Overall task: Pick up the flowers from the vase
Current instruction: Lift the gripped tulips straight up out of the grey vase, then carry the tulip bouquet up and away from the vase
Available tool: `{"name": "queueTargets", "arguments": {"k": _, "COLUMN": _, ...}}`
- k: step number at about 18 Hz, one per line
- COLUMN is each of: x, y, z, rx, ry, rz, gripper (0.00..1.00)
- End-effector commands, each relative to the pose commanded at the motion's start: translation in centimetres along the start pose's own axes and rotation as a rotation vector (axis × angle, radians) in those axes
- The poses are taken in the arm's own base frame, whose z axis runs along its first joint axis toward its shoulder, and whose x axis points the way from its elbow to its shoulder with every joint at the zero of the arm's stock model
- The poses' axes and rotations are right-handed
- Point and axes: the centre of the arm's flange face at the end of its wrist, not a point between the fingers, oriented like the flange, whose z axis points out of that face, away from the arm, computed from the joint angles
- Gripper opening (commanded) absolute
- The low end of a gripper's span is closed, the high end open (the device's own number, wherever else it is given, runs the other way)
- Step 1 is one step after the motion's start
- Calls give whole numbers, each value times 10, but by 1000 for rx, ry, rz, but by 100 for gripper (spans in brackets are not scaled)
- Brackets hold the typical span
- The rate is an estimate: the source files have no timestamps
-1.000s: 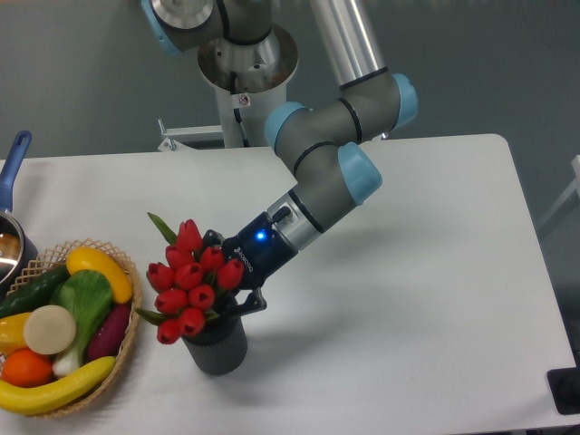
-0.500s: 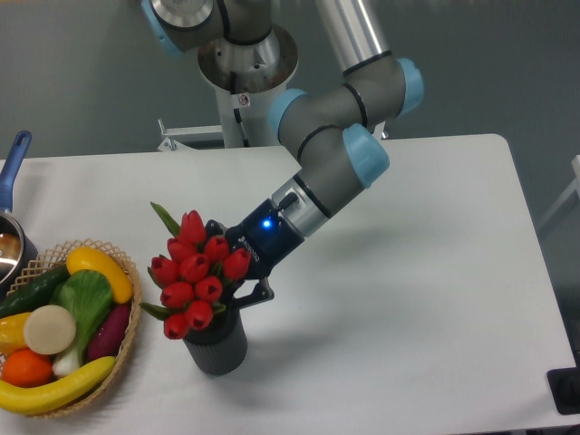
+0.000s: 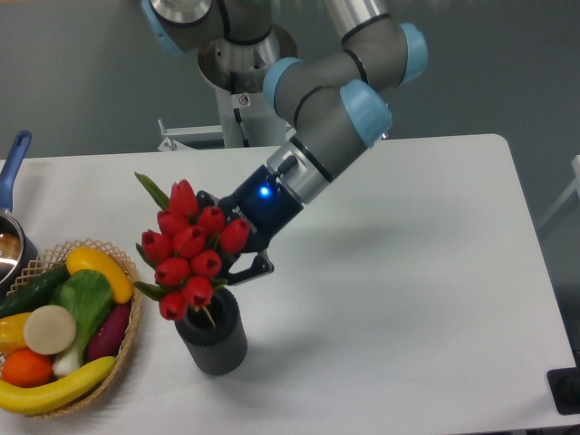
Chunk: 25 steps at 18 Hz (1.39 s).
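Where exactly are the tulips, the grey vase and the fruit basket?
flowers (image 3: 188,243), fixed camera, central red bud
vase (image 3: 214,343), fixed camera, ribbed front wall
wicker basket (image 3: 133,313), fixed camera, right rim

A wicker basket (image 3: 127,319) of fruit and vegetables sits at the near left of the white table (image 3: 426,272). A blue-handled pot (image 3: 11,227) stands behind it at the left edge.
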Motion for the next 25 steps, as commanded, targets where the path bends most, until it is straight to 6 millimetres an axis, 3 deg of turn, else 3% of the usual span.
{"name": "queueTargets", "arguments": {"k": 7, "x": 0, "y": -54, "z": -22, "rx": 22, "ry": -46, "rz": -57, "gripper": 42}}
{"name": "queueTargets", "arguments": {"k": 12, "x": -9, "y": -89, "z": -52, "rx": 51, "ry": -102, "rz": -102, "gripper": 42}}
{"name": "queueTargets", "arguments": {"k": 19, "x": -9, "y": -97, "z": -83, "rx": 64, "ry": -155, "rz": -106, "gripper": 42}}
{"name": "queueTargets", "arguments": {"k": 23, "x": -18, "y": -94, "z": -128, "rx": 79, "ry": -236, "rz": -112, "gripper": 42}}
{"name": "queueTargets", "arguments": {"k": 25, "x": -35, "y": -79, "z": -158, "rx": 82, "ry": -294, "rz": -128, "gripper": 42}}
